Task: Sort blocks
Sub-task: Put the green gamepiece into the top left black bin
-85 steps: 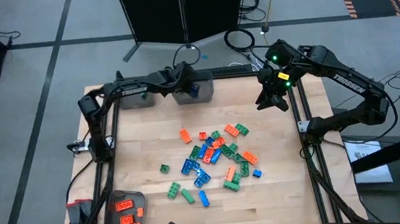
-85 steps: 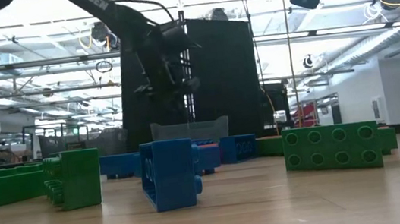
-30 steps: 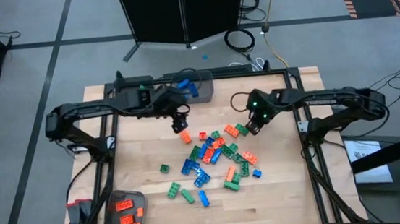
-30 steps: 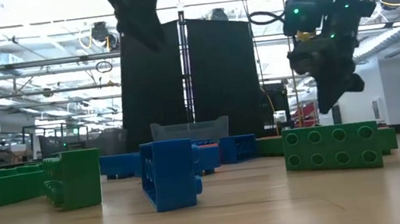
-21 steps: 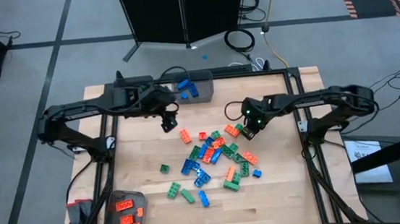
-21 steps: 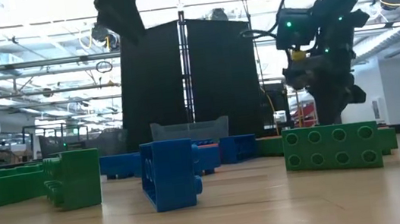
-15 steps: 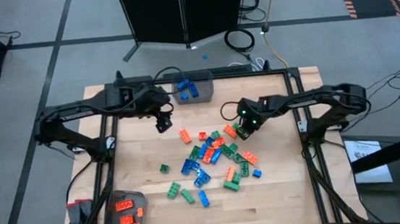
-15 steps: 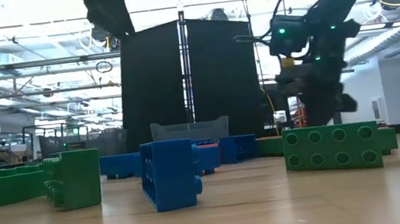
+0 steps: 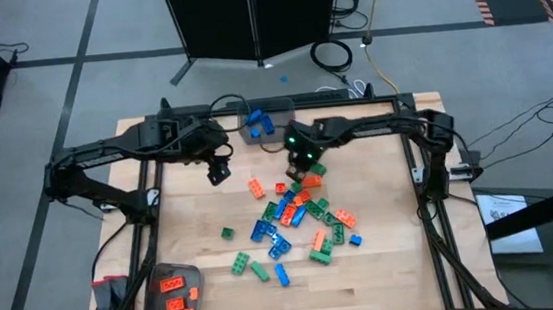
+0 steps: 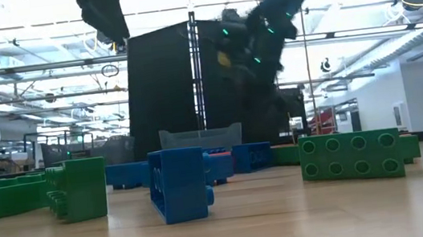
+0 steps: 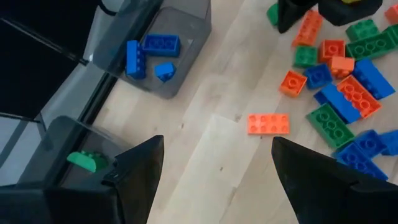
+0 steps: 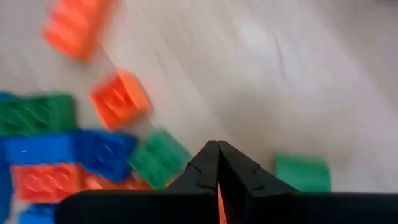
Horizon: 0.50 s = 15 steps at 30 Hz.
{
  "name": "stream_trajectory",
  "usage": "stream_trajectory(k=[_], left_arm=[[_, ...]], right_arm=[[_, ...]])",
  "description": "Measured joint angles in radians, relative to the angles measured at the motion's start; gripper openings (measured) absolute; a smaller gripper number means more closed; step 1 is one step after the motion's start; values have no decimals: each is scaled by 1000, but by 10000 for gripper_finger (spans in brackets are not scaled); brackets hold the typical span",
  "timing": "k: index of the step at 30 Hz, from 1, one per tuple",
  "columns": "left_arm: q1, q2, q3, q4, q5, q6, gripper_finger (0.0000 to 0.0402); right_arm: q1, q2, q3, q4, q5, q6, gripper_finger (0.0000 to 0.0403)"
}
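Orange, green and blue blocks (image 9: 297, 218) lie loose in a pile at the middle of the table. My right gripper (image 9: 304, 170) is shut and low at the pile's far edge, with a green block (image 12: 301, 171) on one side and another green block (image 12: 160, 158) on the other. A sliver of orange shows under its fingers. My left gripper (image 9: 220, 172) hangs open and empty above bare wood, left of the pile. A single orange block (image 11: 268, 124) lies flat ahead of it. My right gripper points steeply down, its shut fingertips (image 12: 217, 149) among the blocks at the pile's far edge. The picture is smeared, and whether the fingertips touch a block I cannot tell.
A translucent bin (image 9: 279, 125) with blue blocks (image 11: 152, 53) stands at the far edge. Left of it, a second bin (image 11: 56, 134) holds a green block (image 11: 84, 160). A bin (image 9: 174, 302) of orange blocks sits at the near left corner. Bare wood lies left of the pile.
My right gripper, now shut, has swept along the pile's far edge toward the table's left. The orange and green blocks from the pile's far right corner now lie farther left, by its fingers. My left gripper, still open, has drifted toward the left edge, away from the blue-block bin.
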Motion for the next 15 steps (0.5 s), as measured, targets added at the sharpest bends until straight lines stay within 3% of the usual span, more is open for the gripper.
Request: stream_trajectory(k=[4, 7, 11, 15], left_arm=[[0, -2, 0, -30, 0, -30, 297], [0, -2, 0, -51, 0, -47, 297], [-1, -2, 0, -49, 0, -51, 297], [0, -6, 0, -49, -1, -51, 297]], right_arm=[[23, -14, 136, -171, 138, -70, 0], [36, -54, 153, -340, 290, -90, 0], [31, -58, 83, -508, 390, -57, 0], [29, -58, -51, -471, 397, -20, 0]])
